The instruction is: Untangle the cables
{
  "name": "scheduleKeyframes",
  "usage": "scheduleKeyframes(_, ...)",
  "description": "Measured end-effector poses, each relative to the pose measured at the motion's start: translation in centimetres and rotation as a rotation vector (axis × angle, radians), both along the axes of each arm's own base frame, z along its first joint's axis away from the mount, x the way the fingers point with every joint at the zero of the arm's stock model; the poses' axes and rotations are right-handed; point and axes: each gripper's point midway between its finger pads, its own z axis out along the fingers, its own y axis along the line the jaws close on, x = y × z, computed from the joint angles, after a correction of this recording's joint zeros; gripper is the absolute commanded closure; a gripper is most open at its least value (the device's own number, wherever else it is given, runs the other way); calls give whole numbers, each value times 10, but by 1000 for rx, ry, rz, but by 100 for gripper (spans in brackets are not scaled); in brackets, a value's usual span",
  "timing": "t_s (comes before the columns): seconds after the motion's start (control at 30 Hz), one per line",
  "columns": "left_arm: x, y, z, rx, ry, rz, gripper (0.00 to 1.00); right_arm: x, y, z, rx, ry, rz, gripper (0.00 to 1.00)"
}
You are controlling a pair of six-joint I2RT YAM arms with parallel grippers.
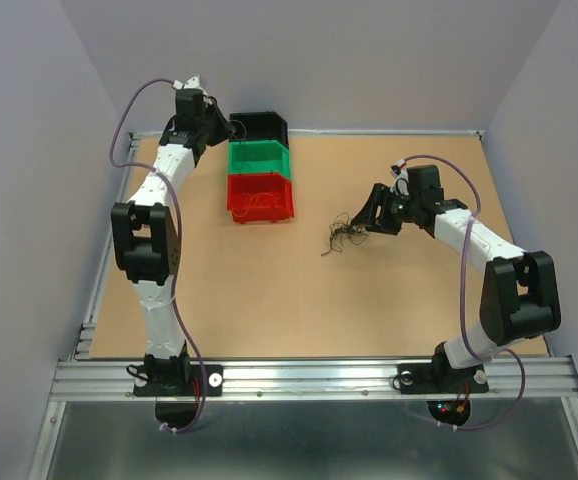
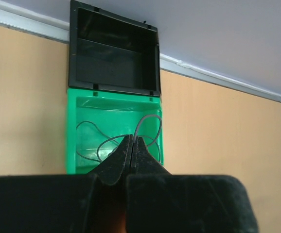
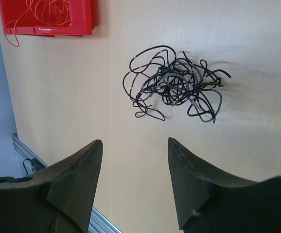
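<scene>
The dark tangle of cables (image 3: 174, 87) lies on the table (image 3: 58, 97), just ahead of the right gripper (image 3: 134, 141), whose 2 fingers are spread apart. The left gripper (image 2: 132, 144) hangs with its fingers clenched over the green bin (image 2: 72, 131), where 1 thin wire (image 2: 148, 117) curls. An orange wire (image 3: 53, 9) lies in the red bin (image 3: 58, 31).

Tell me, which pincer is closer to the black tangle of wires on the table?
The right one. The right pincer hangs open just beside the black tangle, while the left pincer is far off, shut over the green bin.
</scene>
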Motion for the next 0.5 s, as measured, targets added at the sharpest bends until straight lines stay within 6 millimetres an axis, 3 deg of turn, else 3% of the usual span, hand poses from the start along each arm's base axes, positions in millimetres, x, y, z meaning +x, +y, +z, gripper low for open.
scheduleKeyframes(0.1,0,1,-14,35,27,6,100,0,0,0,0,0,0,34)
scheduleKeyframes(0.13,0,1,-19,46,37,7,96,0,0,0,-1,0,0,25)
scheduleKeyframes(0.2,0,-2,-32,72,64,0,86,0,0,0,-3,-1,1,22)
scheduleKeyframes(0.23,0,-3,-38,83,76,-6,75,0,0,0,-3,-2,2,21)
scheduleKeyframes(0.3,-1,-5,-49,115,108,-17,67,0,-1,0,-5,-3,3,21)
scheduleKeyframes(0.33,1,-10,-54,136,118,-29,54,0,-1,0,-5,-3,3,21)
scheduleKeyframes(0.37,0,-12,-57,156,126,-39,47,0,-1,-1,-5,-3,3,21)
scheduleKeyframes(0.5,-8,-23,-64,214,147,-64,29,0,-1,-1,-6,-2,1,20)
